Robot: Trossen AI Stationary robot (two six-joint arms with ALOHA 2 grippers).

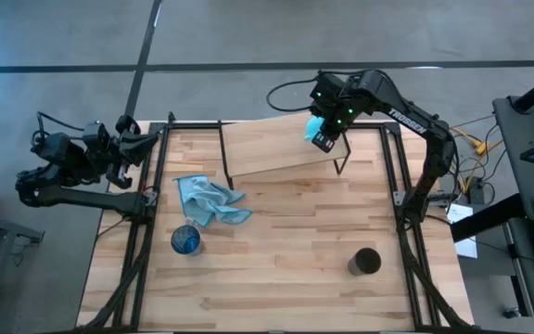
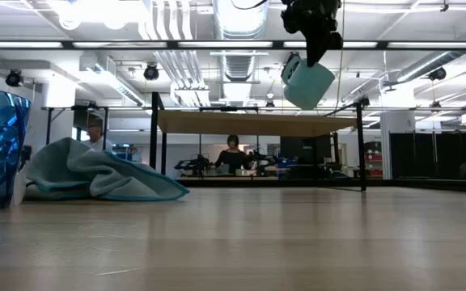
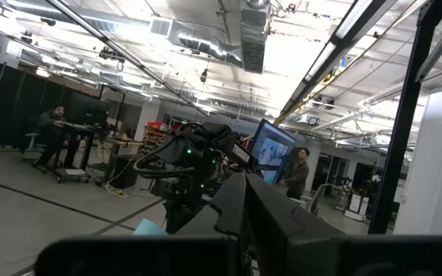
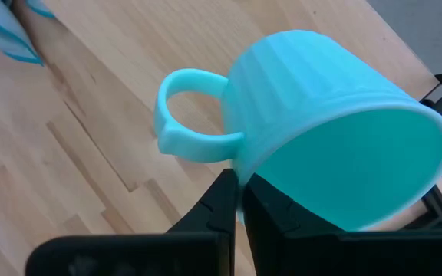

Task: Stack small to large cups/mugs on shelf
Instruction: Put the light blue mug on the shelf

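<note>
My right gripper (image 1: 321, 134) is shut on the teal mug (image 4: 336, 130) and holds it in the air above the right end of the shelf (image 1: 276, 147), a light wooden board on thin black legs (image 2: 253, 123). In the low view the mug (image 2: 307, 83) hangs tilted over the board. The translucent blue glass cup (image 1: 185, 241) stands on the tabletop at the near left, and the black cup (image 1: 364, 263) at the near right. My left gripper (image 1: 145, 144) is shut and empty beyond the table's far left corner. My right gripper holds the teal mug by its rim (image 4: 245, 170), next to the handle (image 4: 194, 115). One finger (image 4: 282, 222) lies inside the opening and the other (image 4: 215, 211) outside the wall. The fingers come from above. The mug is lifted clear and tilted, hanging below the fingers.
A crumpled light blue cloth (image 1: 209, 199) lies on the tabletop left of centre, between the shelf and the blue glass cup. Black frame rails (image 1: 137, 250) run along both sides of the table. People sit at desks in the room beyond (image 2: 233, 153).
</note>
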